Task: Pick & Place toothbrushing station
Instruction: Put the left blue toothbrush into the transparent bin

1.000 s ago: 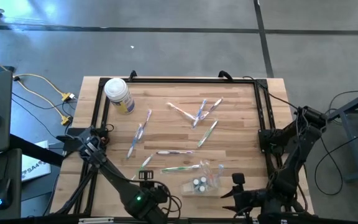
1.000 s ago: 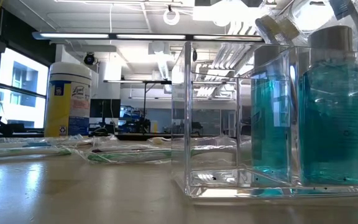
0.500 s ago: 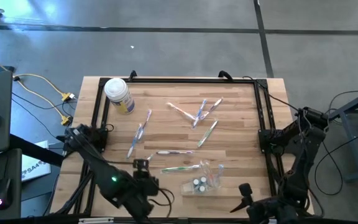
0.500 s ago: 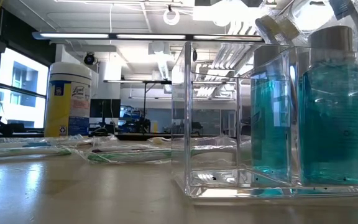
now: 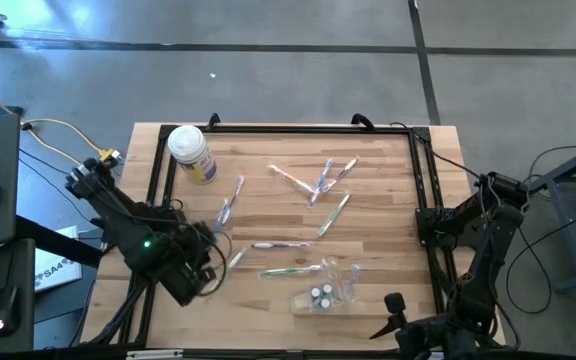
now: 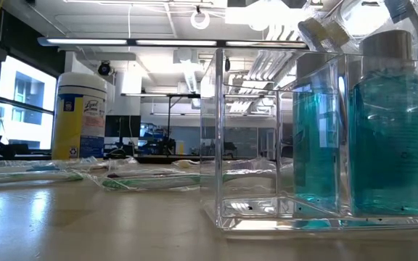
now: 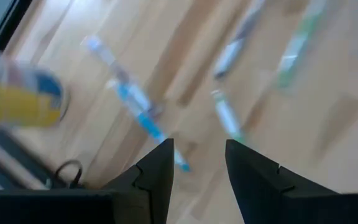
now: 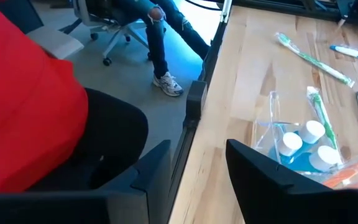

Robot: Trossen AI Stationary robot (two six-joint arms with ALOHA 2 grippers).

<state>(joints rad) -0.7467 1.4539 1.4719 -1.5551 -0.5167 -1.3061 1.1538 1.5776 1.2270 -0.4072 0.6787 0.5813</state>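
Observation:
The clear holder (image 5: 326, 290) stands near the table's near edge; in it are three small white-capped bottles of blue liquid (image 8: 300, 140) and a few toothbrushes. Several more slim toothbrushes lie flat on the wood, among them a blue one (image 7: 135, 106), a green one (image 5: 290, 270) and a cluster (image 5: 320, 180) farther back. My left gripper (image 5: 206, 252) hangs open over the table's left part, above the blue toothbrushes (image 5: 223, 212), and nothing is between its fingers (image 7: 157, 165). My right gripper (image 5: 390, 305) stands open at the near edge, right of the holder, with nothing in it.
A white-lidded jar with a yellow label (image 5: 190, 152) stands at the far left corner. A black frame (image 5: 288, 128) runs round the tabletop. A person in red (image 8: 23, 106) sits just off the near edge. A few toothbrushes lie between the holder and the left gripper.
My left gripper has gone up and away from the near edge toward the table's left, rolling as it went, and is now above the blue toothbrushes. My right gripper swung a little toward the right edge, then kept still. Nothing on the table has moved.

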